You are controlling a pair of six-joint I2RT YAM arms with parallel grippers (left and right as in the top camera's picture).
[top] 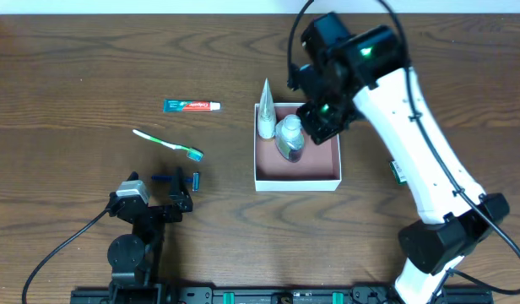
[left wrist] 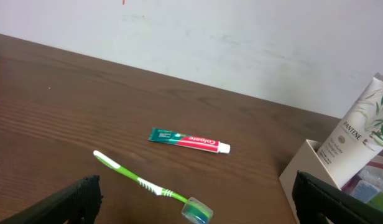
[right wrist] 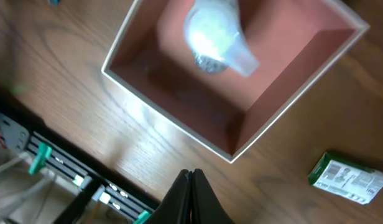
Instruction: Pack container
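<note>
Toothbrush (top: 167, 143) of green-and-white plastic lies diagonally ahead of the wide left end effector (top: 180, 180), well apart from the shut, empty right end effector (right wrist: 191, 180).

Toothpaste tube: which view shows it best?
Left wrist: the toothpaste tube lies whole and close, its label readable, beyond the toothbrush. Overhead shows the tube whole but small, left of the container. Right wrist does not show it.
</note>
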